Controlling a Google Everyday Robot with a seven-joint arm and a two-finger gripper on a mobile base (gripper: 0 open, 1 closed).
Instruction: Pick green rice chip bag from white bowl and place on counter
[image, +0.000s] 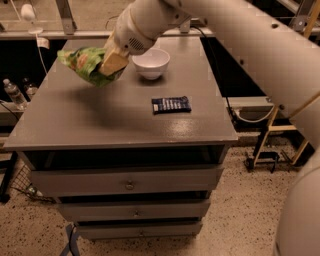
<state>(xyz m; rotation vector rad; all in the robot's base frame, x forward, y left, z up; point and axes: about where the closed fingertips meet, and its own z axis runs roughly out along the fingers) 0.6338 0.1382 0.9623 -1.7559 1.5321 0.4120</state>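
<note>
The green rice chip bag (84, 62) is a shiny light-green bag with darker patches. My gripper (113, 62) is shut on it and holds it in the air above the left part of the grey counter (100, 120), to the left of the white bowl (151, 62). The bowl stands near the counter's back edge with nothing showing in it. The white arm reaches in from the upper right.
A flat dark-blue packet (171, 104) lies on the counter right of centre. Three drawers (127, 182) sit below the counter. Water bottles (14, 92) stand on the left. A wooden frame (277, 131) and cables are on the floor at right.
</note>
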